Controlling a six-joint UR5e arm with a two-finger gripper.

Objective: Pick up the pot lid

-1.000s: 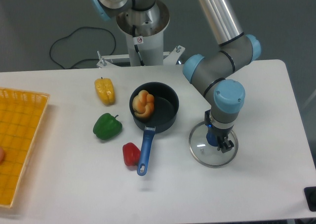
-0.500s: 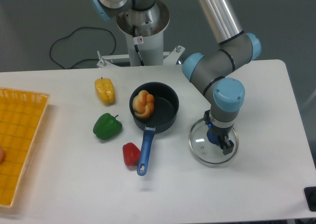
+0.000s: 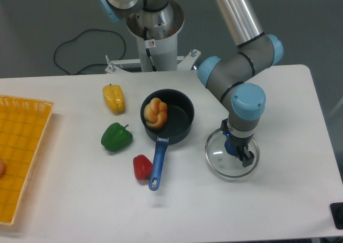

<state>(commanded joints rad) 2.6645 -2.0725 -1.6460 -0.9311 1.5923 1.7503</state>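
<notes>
Gripper (image 3: 235, 146) comes down from the top right of the camera view, with its two fingers squeezed on the blue knob (image 3: 231, 148) of the pot lid (image 3: 218, 160). The lid is round and see-through, with a shiny rim, and it is to the right of the black pan (image 3: 180, 127), apart from it. I can't tell if the lid touches the white table (image 3: 80, 200). A brown, twisty thing (image 3: 155, 113) sits inside the pan, over on its left side. The pan's blue handle (image 3: 157, 165) points down toward the front. Just beside the handle is a red pepper (image 3: 142, 167). A green pepper (image 3: 117, 137) is to the left of the pan, and a yellow thing (image 3: 113, 98) is farther back. At the far left is a big orange-yellow bin (image 3: 24, 157)
</notes>
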